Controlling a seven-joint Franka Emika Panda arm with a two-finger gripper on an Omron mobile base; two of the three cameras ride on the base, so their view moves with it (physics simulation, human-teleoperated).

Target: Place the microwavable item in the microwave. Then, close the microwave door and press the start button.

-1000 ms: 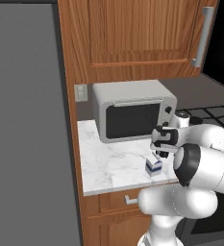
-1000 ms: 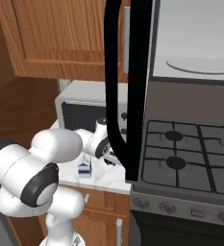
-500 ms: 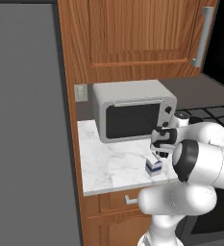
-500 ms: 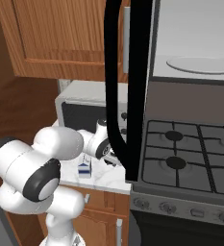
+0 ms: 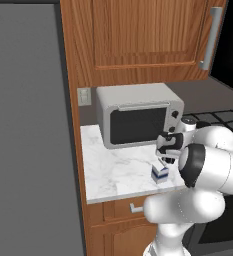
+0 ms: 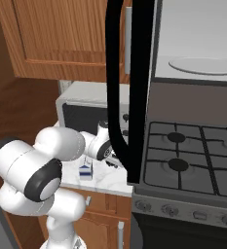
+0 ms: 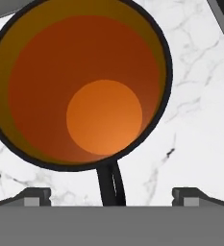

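Gripper (image 7: 111, 194) hangs wide open directly above the cup (image 7: 80, 81) standing on the marble bench (image 7: 200, 120), its handle pointing between the fingertips, so a descent slightly off-centre could strike the rim and tip the cup toward the nearby milk carton (image 5: 159, 173).

One cup (image 7: 80, 84); one milk carton (image 5: 159, 173); one oven (image 5: 139, 114); perhaps four burners (image 6: 177, 165).

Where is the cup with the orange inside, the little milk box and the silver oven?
cup (image 7: 104, 117), hand view, on its orange bottom inside.
milk carton (image 5: 159, 173), left base view, on its front face.
silver-grey oven (image 5: 138, 125), left base view, on its dark glass front.
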